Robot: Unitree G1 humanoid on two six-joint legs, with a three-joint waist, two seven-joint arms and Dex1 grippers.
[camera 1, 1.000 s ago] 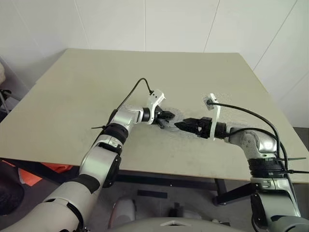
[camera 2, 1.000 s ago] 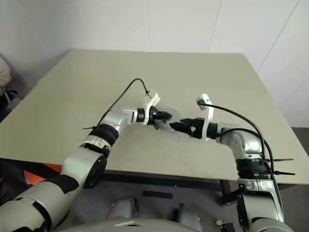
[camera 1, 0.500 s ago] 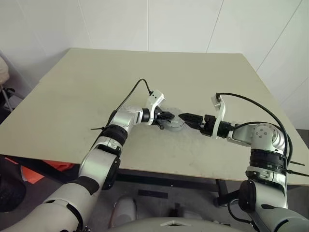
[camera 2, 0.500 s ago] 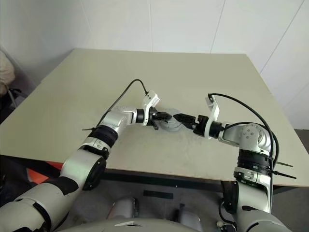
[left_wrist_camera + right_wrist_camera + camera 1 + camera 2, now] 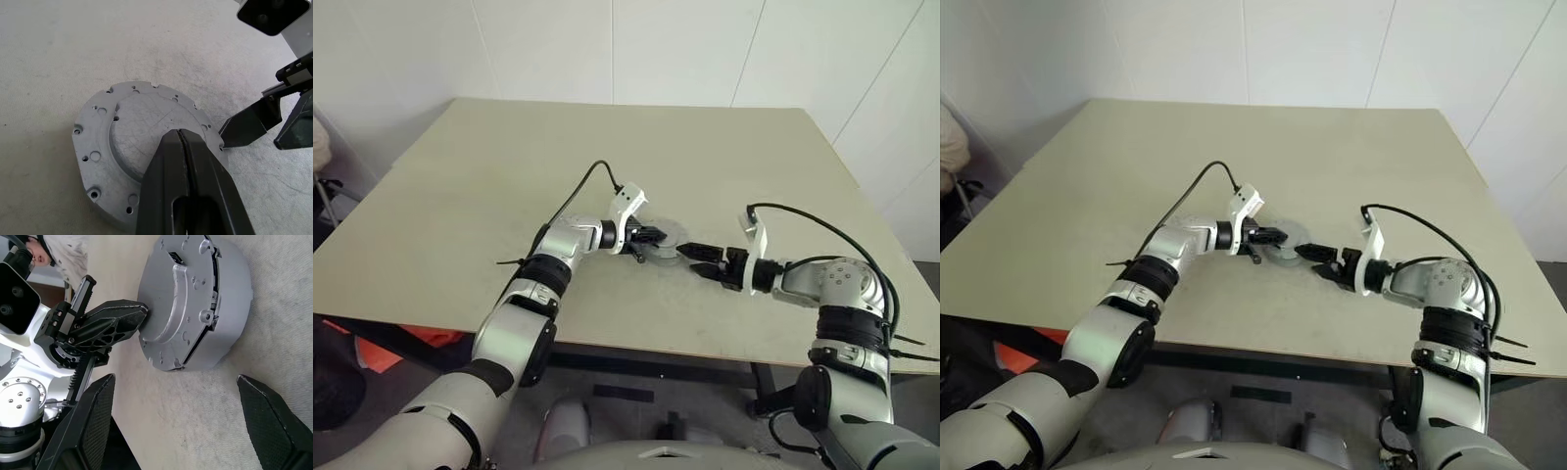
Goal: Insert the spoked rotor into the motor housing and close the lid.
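The surface (image 5: 509, 186) is a big, pale beige top with fine scratches and small marks, and it stands in the corner of a room with plain white panel walls (image 5: 685, 49). Below its near edge you can see a grey floor and something orange (image 5: 372, 357). Near the middle of the surface lies a round silver metal disc, the lid (image 5: 112, 147), flat on top of the closed motor housing (image 5: 230, 308). The left fingers (image 5: 182, 147) are squeezed tight together and rest on top of the lid. The right fingers (image 5: 690, 253) are spread wide apart, just beside the disc, with nothing in them.
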